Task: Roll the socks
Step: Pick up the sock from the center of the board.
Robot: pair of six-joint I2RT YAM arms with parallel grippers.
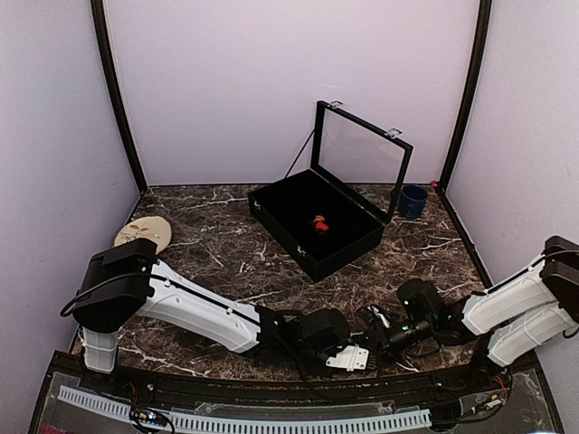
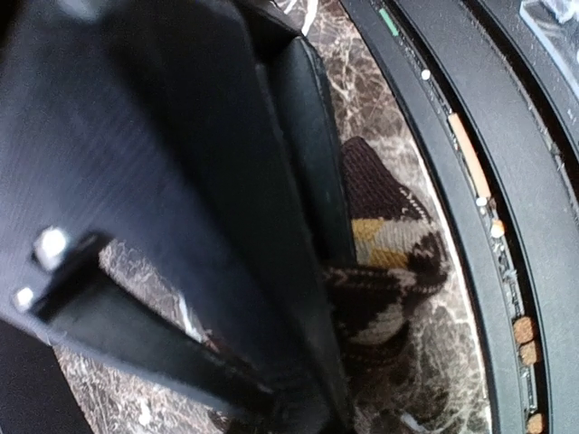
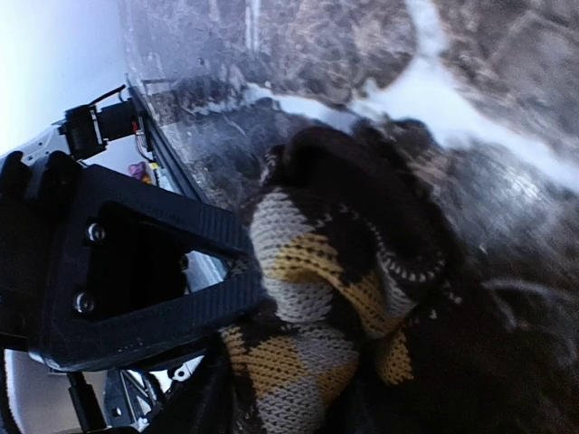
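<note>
Socks: tan-diamond sock (image 3: 317, 298), bunched on counter (image 1: 226, 237) at near edge, between left claw (image 1: 355, 355) and right claw (image 1: 373, 325); whether either grips it cannot be told. Red-and-orange sock (image 1: 319, 223) bundled inside black case (image 1: 353, 256).

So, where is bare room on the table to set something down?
Free: between the wooden disc and the black case; between that case and the right arm. Crowded: the near edge, where left gripper and right gripper meet at the tan argyle sock.
</note>
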